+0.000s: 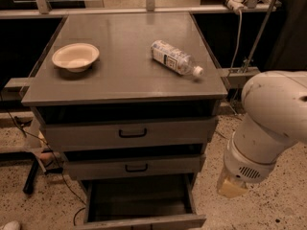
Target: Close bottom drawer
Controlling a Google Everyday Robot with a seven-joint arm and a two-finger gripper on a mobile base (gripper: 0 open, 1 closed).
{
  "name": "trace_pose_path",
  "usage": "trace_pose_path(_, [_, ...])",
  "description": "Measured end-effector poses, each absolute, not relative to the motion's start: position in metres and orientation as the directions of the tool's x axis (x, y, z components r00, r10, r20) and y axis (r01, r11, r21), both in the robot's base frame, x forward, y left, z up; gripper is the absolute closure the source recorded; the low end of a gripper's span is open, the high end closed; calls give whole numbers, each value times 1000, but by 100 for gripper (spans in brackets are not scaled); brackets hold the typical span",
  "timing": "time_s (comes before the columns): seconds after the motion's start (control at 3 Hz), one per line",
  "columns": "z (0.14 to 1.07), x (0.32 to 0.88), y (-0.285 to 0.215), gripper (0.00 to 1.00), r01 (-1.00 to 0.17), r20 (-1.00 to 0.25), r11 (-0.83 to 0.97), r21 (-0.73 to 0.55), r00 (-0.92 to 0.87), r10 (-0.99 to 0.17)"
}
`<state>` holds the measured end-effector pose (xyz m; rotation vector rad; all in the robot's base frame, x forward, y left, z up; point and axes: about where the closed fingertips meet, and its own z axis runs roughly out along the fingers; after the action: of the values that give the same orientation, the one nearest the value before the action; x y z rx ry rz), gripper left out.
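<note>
The bottom drawer (139, 202) of the grey cabinet (124, 87) stands pulled out toward me; its tray is open and its low front panel runs along the bottom edge of the view. The middle drawer (134, 166) and the top drawer (129, 133), each with a black handle, sit slightly out. My white arm (268, 123) comes in from the right. My gripper (231, 188) hangs at the arm's lower end, just right of the bottom drawer and level with it, not touching it.
A cream bowl (75, 57) and a plastic water bottle (175, 59) lying on its side rest on the cabinet top. Cables and a black stand leg (31, 176) lie on the speckled floor at the left. A metal frame (249, 37) stands behind at the right.
</note>
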<state>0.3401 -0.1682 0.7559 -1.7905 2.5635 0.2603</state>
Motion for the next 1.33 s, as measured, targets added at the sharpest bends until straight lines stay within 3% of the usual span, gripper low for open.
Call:
trace_pose_path(0.33, [756, 340, -168, 100, -933, -98, 335, 132, -349, -932])
trace_pose_path(1.33, [593, 301, -91, 100, -820, -208, 378, 429, -497, -842])
